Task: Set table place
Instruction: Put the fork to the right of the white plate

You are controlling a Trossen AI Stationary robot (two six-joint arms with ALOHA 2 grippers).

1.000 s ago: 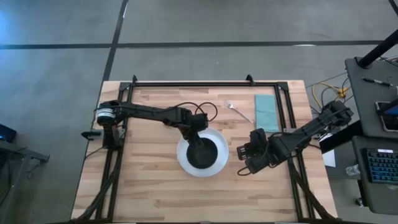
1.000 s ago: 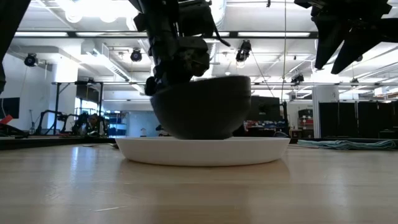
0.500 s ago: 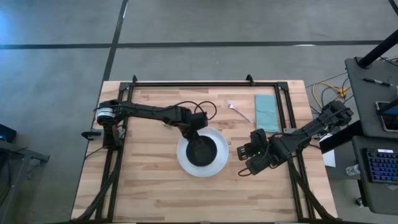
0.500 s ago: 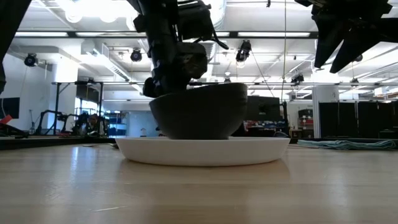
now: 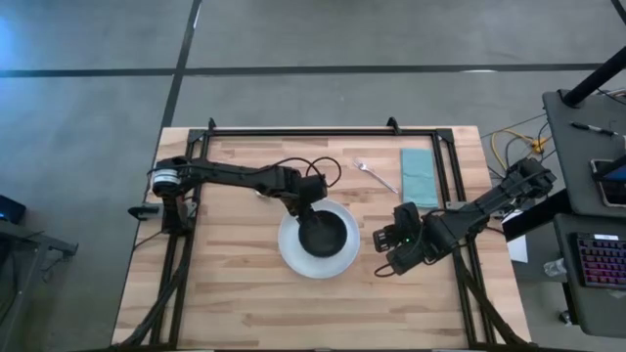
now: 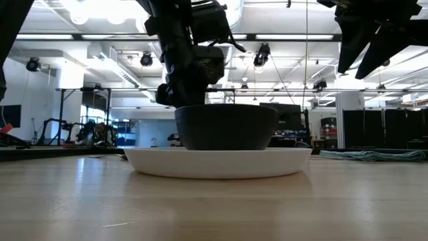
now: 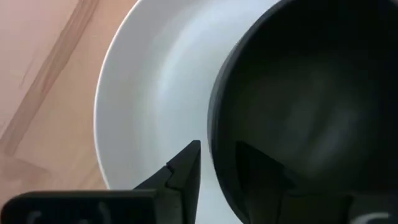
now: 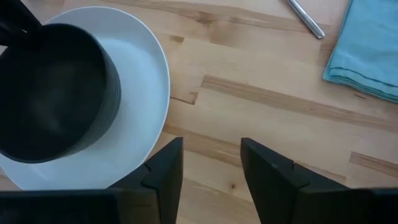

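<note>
Black bowl [image 5: 322,233] sits flat on white plate [image 5: 293,262], mid-table. Left gripper [image 7: 214,165] straddles bowl's rim, fingers loosely parted. Right gripper [image 8: 211,163] spread, holding nothing, nearer the utensil [image 5: 374,175] lying diagonal beside napkin [image 5: 418,174].

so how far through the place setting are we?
Done: black bowl sits level on the white plate mid-table. In hand: left gripper straddles the bowl's rim, fingers not clear of it. Right gripper waits open above bare table beside the plate. Left: one silver utensil lies by the teal napkin, unplaced; a second isn't clearly visible.
</note>
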